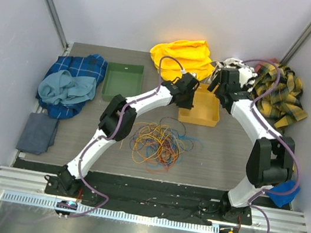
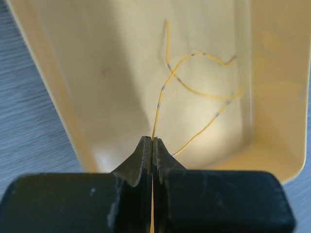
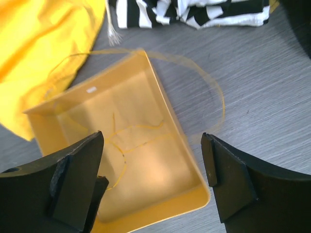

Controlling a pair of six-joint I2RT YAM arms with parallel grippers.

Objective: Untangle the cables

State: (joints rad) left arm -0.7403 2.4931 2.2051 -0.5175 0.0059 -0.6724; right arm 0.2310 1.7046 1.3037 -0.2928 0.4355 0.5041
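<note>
The cables (image 1: 157,143) lie in a loose tangle at mid-table, just on the near side of the yellow tray (image 1: 203,115). They look feather-light, limp and springy, and likely to snag on one another. A single strand is probably best pinched at a free loop on the heap's edge. One yellow cable (image 2: 160,92) trails across the tray floor, nipped between the closed fingers of the left gripper (image 2: 152,141). The right gripper (image 3: 153,143) hangs over the tray, jaws wide and empty.
</note>
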